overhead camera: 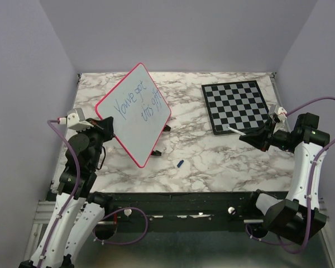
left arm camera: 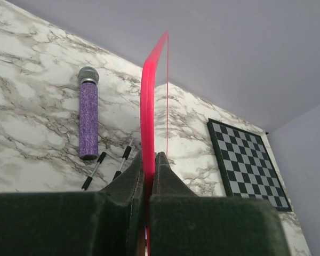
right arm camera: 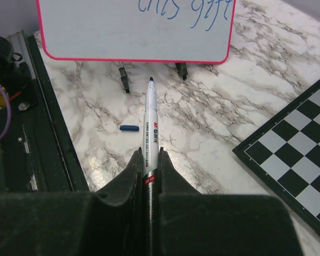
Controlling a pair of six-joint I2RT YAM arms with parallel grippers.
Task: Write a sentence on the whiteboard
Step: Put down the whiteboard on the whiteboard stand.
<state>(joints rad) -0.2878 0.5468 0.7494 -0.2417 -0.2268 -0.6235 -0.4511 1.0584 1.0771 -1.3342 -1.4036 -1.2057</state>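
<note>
Between tilted whiteboard [overhead camera: 134, 111] and chessboard [overhead camera: 237, 106] the table [overhead camera: 204, 151] lies open, save perhaps a small blue cap [overhead camera: 180, 163].

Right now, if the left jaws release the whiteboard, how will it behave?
Probably stiff: the whiteboard looks flat though the left gripper pinches just one edge. Likely light for its size, same reason. It rests on nothing else, so it will fall.

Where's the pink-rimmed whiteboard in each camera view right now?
Top external: large white pink-rimmed whiteboard, left of centre, held up.
Left wrist: edge-on at centre, clamped in left gripper.
Right wrist: top of frame, lower part only.
Shared landmark: grey-and-black checkered chessboard.
</note>
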